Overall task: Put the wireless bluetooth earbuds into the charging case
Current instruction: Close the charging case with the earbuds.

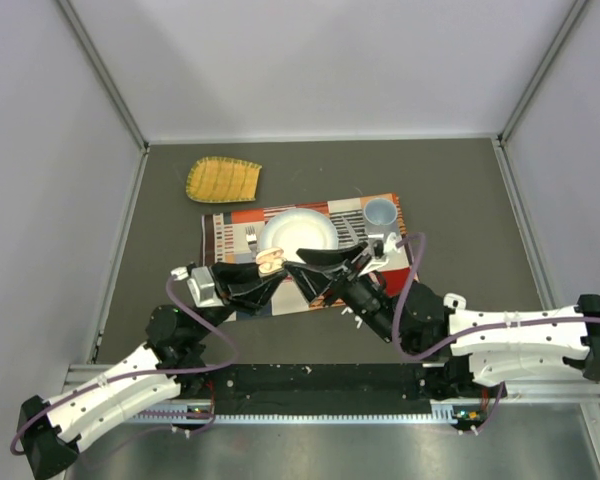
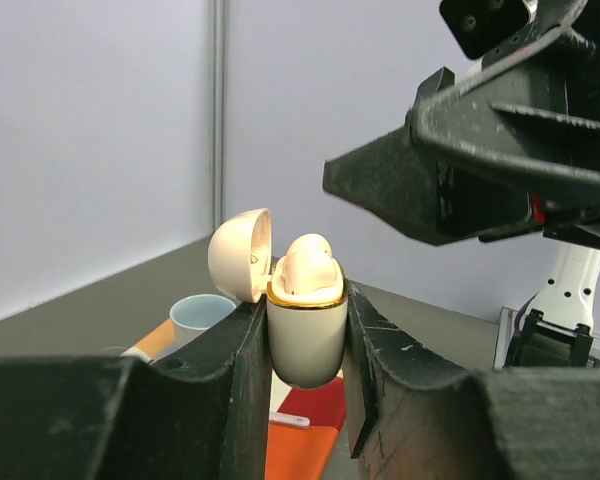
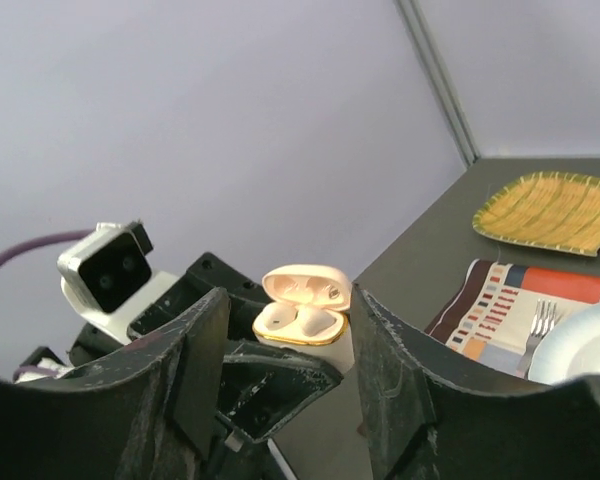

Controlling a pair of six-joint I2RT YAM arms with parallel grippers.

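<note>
- My left gripper (image 2: 305,305) is clamped on the cream oval charging case with a gold rim (image 2: 304,345). One finger presses each flank, and the case is held off the table.
- The case stands upright with its long axis at 12–6 o'clock in the left wrist view. Its mouth faces 12 and the hinged lid is thrown back toward 10 o'clock.
- I can't tell whether the tiny white plastic earbuds (image 2: 308,268) are fully seated in the wells (image 3: 300,322), even from the right wrist.
- My right gripper (image 3: 290,300) has its fingers spread with nothing between them. Its camera sees the case framed in the gap, beyond the tips.
- From above, the case (image 1: 271,262) lies at 9 o'clock of my right fingertips and just beside them. The right arm is the free one.
- My read is that any final press or lid closing comes down along the case's axis from 12 o'clock.
- Behind, at 12 o'clock: a round white plate (image 1: 298,232) and a silver metal fork (image 3: 540,322) on a striped patterned cloth placemat (image 1: 230,235).
- Also there: a pale blue cup (image 1: 380,211) and a yellow woven dish (image 1: 223,179).
- No brand, label or writing is readable on the case, the buds or anything else.
</note>
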